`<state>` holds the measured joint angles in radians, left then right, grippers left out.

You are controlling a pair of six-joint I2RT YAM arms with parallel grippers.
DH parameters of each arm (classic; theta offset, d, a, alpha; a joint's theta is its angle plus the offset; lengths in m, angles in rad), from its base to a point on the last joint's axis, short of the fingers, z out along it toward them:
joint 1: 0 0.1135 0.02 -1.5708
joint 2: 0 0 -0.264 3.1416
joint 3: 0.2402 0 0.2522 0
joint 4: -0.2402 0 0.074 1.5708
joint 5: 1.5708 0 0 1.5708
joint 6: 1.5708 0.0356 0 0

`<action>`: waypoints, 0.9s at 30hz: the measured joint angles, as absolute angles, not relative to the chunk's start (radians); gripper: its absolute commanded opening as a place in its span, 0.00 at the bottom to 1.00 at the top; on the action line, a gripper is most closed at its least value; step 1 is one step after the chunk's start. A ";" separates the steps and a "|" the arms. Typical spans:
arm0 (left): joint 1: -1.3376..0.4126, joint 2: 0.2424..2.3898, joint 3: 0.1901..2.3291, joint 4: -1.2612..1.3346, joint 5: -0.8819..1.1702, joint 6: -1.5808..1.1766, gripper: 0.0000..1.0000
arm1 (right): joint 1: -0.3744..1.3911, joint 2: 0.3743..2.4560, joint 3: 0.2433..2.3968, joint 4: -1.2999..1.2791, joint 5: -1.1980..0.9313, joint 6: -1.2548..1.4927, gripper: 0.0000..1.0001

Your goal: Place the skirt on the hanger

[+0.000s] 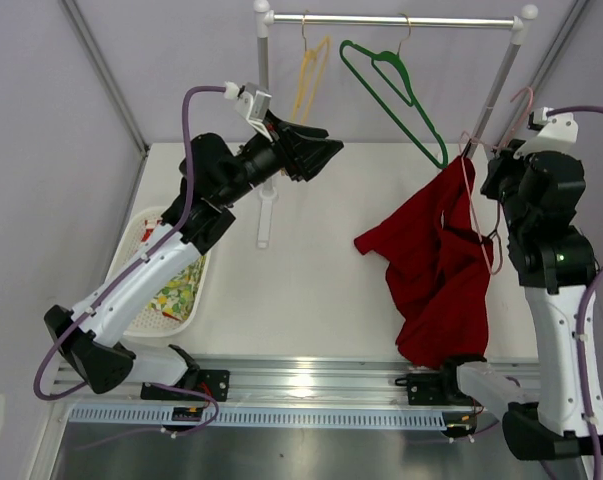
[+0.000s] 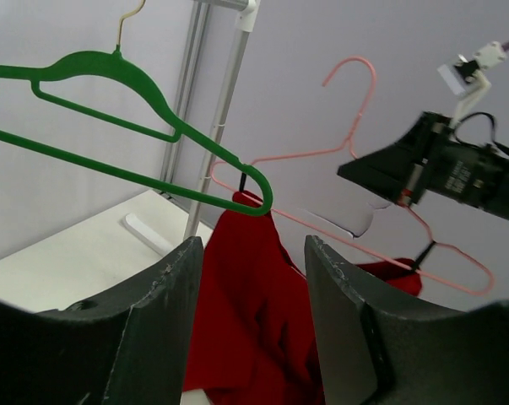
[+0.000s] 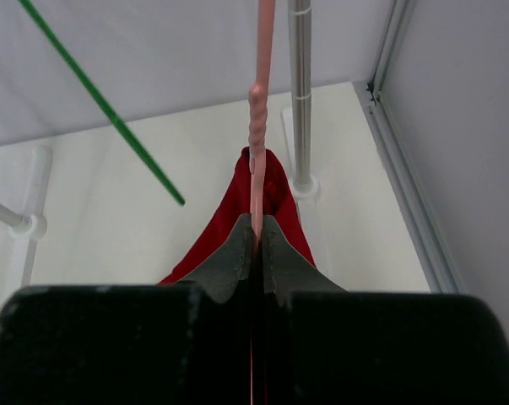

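White counter [image 1: 301, 270]: your right claw [image 3: 256, 240] pinches the thin pink hanger [image 3: 265, 42], left claw [image 2: 250, 253] wide, empty; take the limp skirt [image 1: 436, 270] by its edge.

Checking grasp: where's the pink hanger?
Pink hanger: top view, right side, pinched in the right gripper by the rack's right post, red skirt hanging from it.

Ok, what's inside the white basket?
A yellow-green floral cloth lies in the basket; the left arm covers much of it, so anything else inside is hidden.
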<state>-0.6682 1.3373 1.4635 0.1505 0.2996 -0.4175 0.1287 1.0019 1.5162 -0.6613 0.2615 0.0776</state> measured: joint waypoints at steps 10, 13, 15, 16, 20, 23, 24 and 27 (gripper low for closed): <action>-0.651 1.280 1.446 0.130 0.301 -0.402 0.57 | -0.257 1.177 1.554 -0.443 -0.214 0.192 0.00; -0.650 1.264 1.446 0.112 0.302 -0.392 0.57 | -0.292 1.246 1.624 -0.386 -0.285 0.239 0.00; -0.649 1.245 1.435 0.105 0.301 -0.390 0.57 | -0.292 1.288 1.678 -0.366 -0.318 0.258 0.00; -0.649 1.234 1.427 0.102 0.301 -0.389 0.57 | -0.291 1.310 1.711 -0.355 -0.334 0.265 0.00; -0.649 1.191 1.400 0.092 0.302 -0.383 0.57 | -0.290 1.392 1.840 -0.325 -0.376 0.280 0.00; -0.649 1.168 1.393 0.086 0.301 -0.381 0.57 | -0.289 1.434 1.903 -0.307 -0.387 0.281 0.00; -0.649 1.163 1.392 0.085 0.301 -0.381 0.57 | -0.287 1.446 1.918 -0.305 -0.387 0.281 0.00; -0.649 1.151 1.392 0.078 0.301 -0.373 0.57 | -0.268 1.492 1.982 -0.312 -0.385 0.273 0.00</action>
